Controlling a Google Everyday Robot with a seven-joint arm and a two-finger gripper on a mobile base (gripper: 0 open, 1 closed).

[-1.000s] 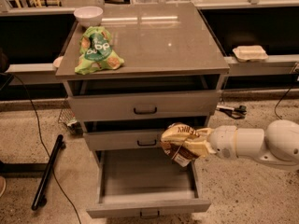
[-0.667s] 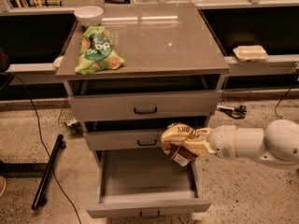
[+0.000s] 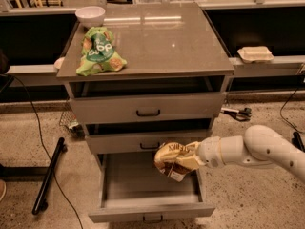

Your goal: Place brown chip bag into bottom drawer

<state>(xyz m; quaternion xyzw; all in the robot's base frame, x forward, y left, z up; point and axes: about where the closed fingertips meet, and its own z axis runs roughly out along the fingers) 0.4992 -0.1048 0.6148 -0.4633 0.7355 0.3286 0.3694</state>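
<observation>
The end effector [image 3: 192,159], clamped on the brown chip bag [image 3: 173,160], has dipped lower and leftward since a second ago, above the right rear of the open bottom drawer [image 3: 133,181], whose left half lies free.

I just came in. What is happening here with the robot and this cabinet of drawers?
The robot's arm reaches in from the right, and its hand grips the brown chip bag. The bag hangs over the right rear part of the bottom drawer, which is pulled open. The bag is not yet laid inside. On the cabinet top lie a green snack bag and a white bowl, and nothing touches them.
</observation>
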